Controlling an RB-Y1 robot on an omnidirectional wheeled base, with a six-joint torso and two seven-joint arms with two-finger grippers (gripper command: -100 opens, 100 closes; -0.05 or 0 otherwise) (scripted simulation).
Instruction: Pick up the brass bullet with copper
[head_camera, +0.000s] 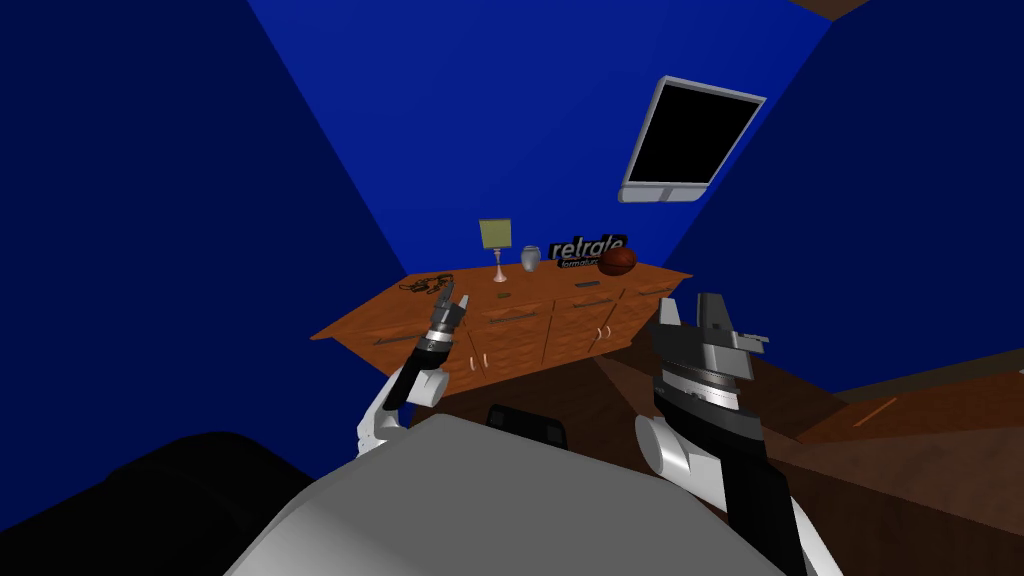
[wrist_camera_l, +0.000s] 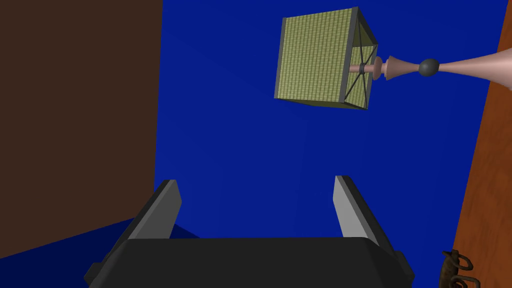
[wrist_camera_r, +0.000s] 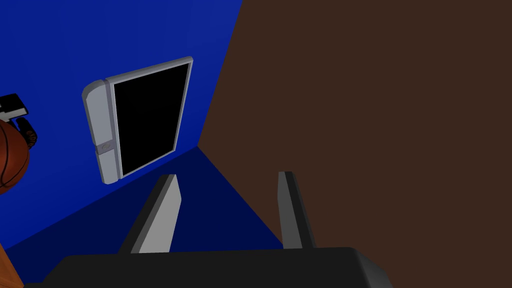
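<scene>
A tiny olive-brown object (head_camera: 503, 296), too small to identify, lies on the wooden sideboard (head_camera: 400, 310) in front of the lamp (head_camera: 496, 240); it may be the bullet. My left gripper (head_camera: 455, 300) is raised before the sideboard's left part, open and empty. In the left wrist view the left gripper (wrist_camera_l: 255, 200) points at the blue wall, with the lamp (wrist_camera_l: 320, 60) and the sideboard top (wrist_camera_l: 492, 165) off to one side. My right gripper (head_camera: 697, 310) is held up near the sideboard's right end, open. In the right wrist view the right gripper (wrist_camera_r: 225, 210) holds nothing.
On the sideboard stand a grey vase (head_camera: 530, 258), a black lettered sign (head_camera: 588, 248), a basketball (head_camera: 617, 261), a dark tangled thing (head_camera: 425, 286) and a small dark item (head_camera: 587, 285). A screen (head_camera: 690, 140) hangs on the blue wall. The floor is brown.
</scene>
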